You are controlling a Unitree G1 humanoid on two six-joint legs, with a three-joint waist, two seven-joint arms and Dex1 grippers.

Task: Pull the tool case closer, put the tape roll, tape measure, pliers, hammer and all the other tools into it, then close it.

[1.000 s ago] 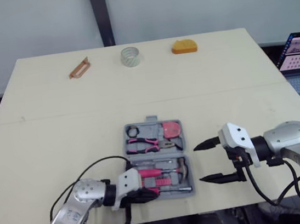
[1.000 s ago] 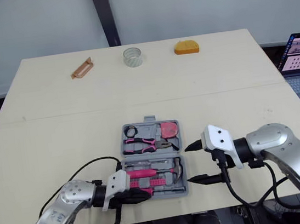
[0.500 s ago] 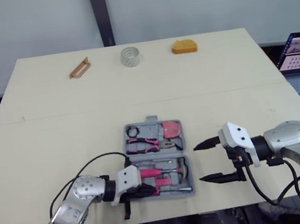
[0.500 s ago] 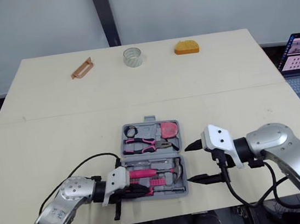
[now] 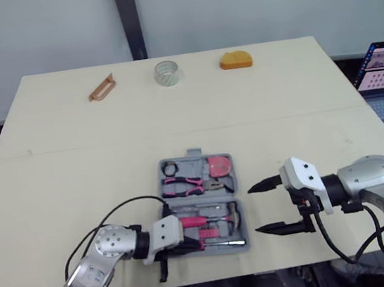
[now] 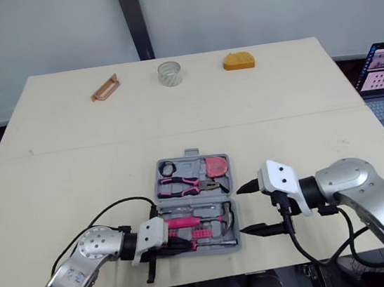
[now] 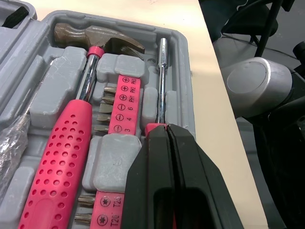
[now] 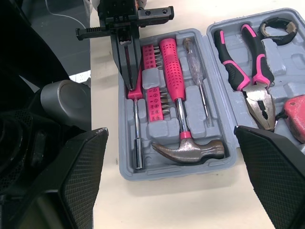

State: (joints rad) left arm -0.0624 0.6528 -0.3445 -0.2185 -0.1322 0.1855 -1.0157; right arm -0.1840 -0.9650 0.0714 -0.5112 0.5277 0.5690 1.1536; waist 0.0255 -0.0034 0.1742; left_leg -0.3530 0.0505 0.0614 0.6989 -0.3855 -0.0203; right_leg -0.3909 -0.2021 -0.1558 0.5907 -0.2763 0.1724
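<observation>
Tool case (image 5: 201,158) lies open near table (image 5: 74,166) front edge, right end effector (image 5: 254,210) beside.

surface: you are working on a pale table (image 5: 70,131), one seam running across its middle | near edge, centre: the grey tool case (image 5: 202,206) lies open and flat | far edge, well apart: brown bracket (image 5: 100,87) toward the robot's left, tape roll (image 5: 166,72) mid, orange bread-slice-shaped thing (image 5: 235,60) beyond it to the right
</observation>
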